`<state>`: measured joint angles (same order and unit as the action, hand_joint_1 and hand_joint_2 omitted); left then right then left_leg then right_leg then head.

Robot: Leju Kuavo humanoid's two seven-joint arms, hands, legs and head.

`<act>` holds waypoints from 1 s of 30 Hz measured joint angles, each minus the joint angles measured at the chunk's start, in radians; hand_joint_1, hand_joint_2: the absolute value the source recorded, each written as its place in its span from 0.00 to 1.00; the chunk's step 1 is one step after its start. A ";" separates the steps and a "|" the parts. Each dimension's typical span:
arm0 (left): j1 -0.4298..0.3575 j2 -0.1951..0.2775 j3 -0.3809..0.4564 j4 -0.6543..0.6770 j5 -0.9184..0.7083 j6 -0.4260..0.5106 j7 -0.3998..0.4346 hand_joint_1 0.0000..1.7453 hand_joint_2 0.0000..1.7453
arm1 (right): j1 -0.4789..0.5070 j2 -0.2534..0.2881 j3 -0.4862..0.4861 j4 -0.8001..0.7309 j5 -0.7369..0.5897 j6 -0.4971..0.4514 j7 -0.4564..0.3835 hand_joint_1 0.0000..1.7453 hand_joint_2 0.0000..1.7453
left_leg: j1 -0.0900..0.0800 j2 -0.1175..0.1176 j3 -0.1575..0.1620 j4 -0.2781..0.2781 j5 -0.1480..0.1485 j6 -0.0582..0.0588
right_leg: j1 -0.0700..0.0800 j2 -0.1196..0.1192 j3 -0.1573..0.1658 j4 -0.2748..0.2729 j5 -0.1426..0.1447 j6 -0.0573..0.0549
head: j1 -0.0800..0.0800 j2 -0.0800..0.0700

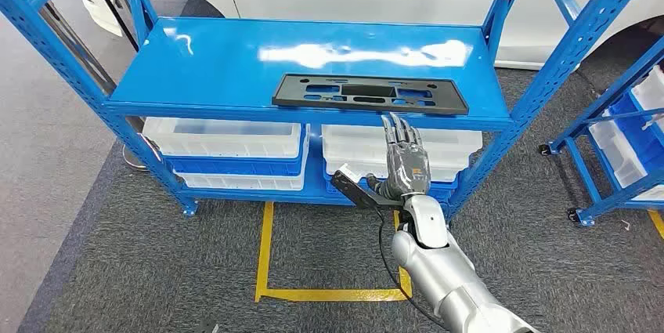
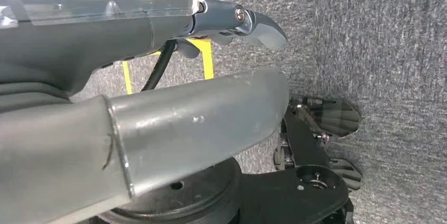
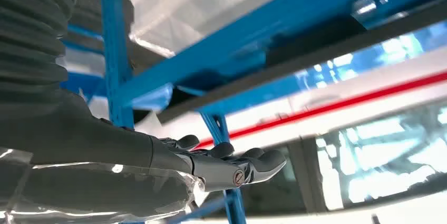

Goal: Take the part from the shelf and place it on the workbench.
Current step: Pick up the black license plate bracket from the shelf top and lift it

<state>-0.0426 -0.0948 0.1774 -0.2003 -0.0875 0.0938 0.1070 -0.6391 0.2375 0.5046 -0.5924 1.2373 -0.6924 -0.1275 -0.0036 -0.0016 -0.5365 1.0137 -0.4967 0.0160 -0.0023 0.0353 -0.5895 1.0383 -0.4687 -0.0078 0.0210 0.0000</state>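
Task at an early stage: the part (image 1: 369, 92), a flat black rectangular plate with cut-outs, lies flat on the top board of the blue shelf (image 1: 196, 59), near its front edge and right of centre. Nothing has lifted it. Right hand (image 1: 405, 162) is raised in front of the shelf, just below the front edge, fingers (image 1: 401, 131) stretched out and apart, holding nothing; the fingertips come close under the part's right portion but I judge them not yet touching it. In the right wrist view the same hand (image 3: 221, 163) shows with fingers extended beneath the blue shelf edge, empty. Left hand (image 2: 240, 23) hangs down over grey carpet; its fingers are mostly hidden by the arm, so I cannot tell whether they are apart or together. Left to do: reach over the edge, grasp the part, lift it clear, carry it to the table, set it down; no table seen from here. Count: one part on the top board; one main shelf unit, plus a portion of a second blue rack (image 1: 618, 121) at the right; white and blue bins (image 1: 223, 135) on the lower level, in two stacks; one yellow floor marking (image 1: 266, 258).
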 joint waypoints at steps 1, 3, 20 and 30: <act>0.000 0.000 0.000 0.000 -0.003 0.000 -0.001 0.00 0.00 | 0.006 0.000 -0.010 -0.011 0.025 0.000 -0.002 0.00 1.00 | 0.000 0.000 0.000 0.000 0.000 0.000 | 0.000 0.000 0.000 0.000 0.000 0.000 | 0.000 0.000; -0.001 0.000 -0.001 0.000 -0.016 0.001 -0.002 0.00 0.00 | 0.018 0.001 -0.034 -0.036 0.113 0.000 0.006 0.00 1.00 | 0.000 0.000 0.000 0.000 0.000 0.000 | 0.000 0.000 0.000 0.000 0.000 0.000 | 0.000 0.000; -0.010 0.000 -0.024 0.002 -0.085 -0.005 0.029 0.00 0.00 | -0.112 -0.018 0.229 0.127 0.334 0.004 0.317 0.00 1.00 | 0.000 0.000 0.000 0.000 0.000 0.000 | 0.000 0.000 0.000 0.000 0.000 0.000 | 0.000 0.000; -0.011 0.000 -0.028 0.002 -0.095 -0.003 0.020 0.00 0.00 | -0.131 -0.013 0.302 0.183 0.331 0.006 0.291 0.00 1.00 | 0.000 0.000 0.000 0.000 0.000 0.000 | 0.000 0.000 0.000 0.000 0.000 0.000 | 0.000 0.000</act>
<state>-0.0541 -0.0946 0.1495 -0.1984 -0.1830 0.0912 0.1274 -0.7696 0.2244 0.8065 -0.4093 1.5679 -0.6861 0.1637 -0.0036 -0.0016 -0.5366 1.0139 -0.4966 0.0160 -0.0026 0.0352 -0.5895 1.0384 -0.4686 -0.0078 0.0210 0.0000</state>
